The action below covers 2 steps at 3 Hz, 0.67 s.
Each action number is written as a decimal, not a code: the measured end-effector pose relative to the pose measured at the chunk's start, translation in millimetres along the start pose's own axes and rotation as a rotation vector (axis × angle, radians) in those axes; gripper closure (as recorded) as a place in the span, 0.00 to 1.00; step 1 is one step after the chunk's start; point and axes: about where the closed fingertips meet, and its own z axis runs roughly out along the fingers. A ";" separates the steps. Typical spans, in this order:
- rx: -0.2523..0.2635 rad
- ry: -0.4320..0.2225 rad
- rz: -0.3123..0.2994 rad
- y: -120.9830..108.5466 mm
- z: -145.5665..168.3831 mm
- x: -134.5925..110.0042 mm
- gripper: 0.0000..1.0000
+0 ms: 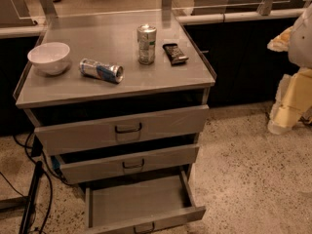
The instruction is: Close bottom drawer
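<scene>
The bottom drawer (pixel 145 222) of the grey metal cabinet (pixel 117 84) is pulled far out. Its bare inside (pixel 139 199) shows, and its slim front panel with a small dark loop handle (pixel 145 228) sits at the lower edge of the camera view. My gripper (pixel 280 123) hangs at the far right on the white and yellowish arm (pixel 295 82). It is well away from the drawer, above the floor, and touches nothing.
The top drawer (pixel 124 129) and middle drawer (pixel 129 164) stand slightly out. On the cabinet top are a white bowl (pixel 48 57), a can lying down (pixel 101 70), an upright can (pixel 146 44) and a dark packet (pixel 175 53). Black cables (pixel 34 194) lie on the speckled floor at left.
</scene>
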 end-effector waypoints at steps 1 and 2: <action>0.000 0.000 0.000 0.0 0.0 0.0 0.00; 0.000 0.000 0.000 0.0 0.0 0.0 0.16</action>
